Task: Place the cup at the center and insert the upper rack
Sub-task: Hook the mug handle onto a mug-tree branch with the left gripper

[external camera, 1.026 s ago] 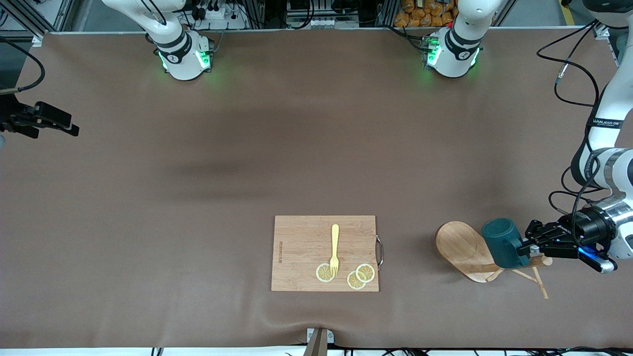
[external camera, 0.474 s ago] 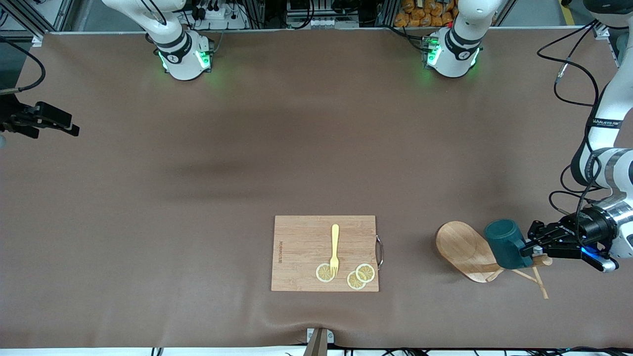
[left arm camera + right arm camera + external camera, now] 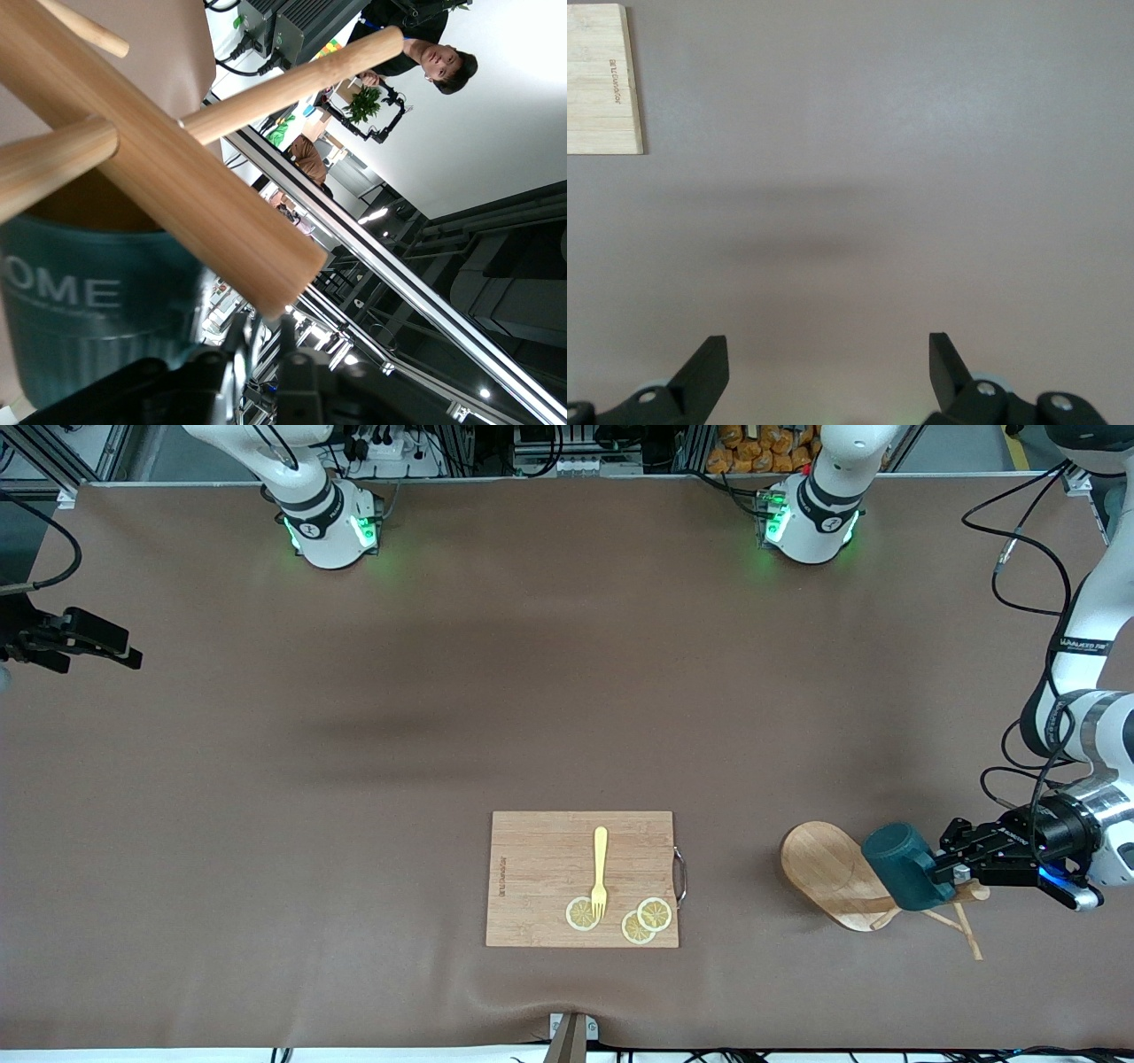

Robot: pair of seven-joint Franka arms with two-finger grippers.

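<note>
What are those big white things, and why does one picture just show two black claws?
The white things are two robot arms bolted along one edge of a brown table. One camera looks down from high up. Each arm also carries a small camera on its wrist, so the black claws are the right gripper, seen from its own wrist, open and waiting over bare table. The left gripper is at a dark teal cup, which is up in the air at the upper pegs of a wooden mug tree standing on the table. I cannot tell whether it is gripping the cup. Its wrist camera shows the tree's pegs up close. Toward the middle, a cutting board holds a yellow fork and lemon slices.
</note>
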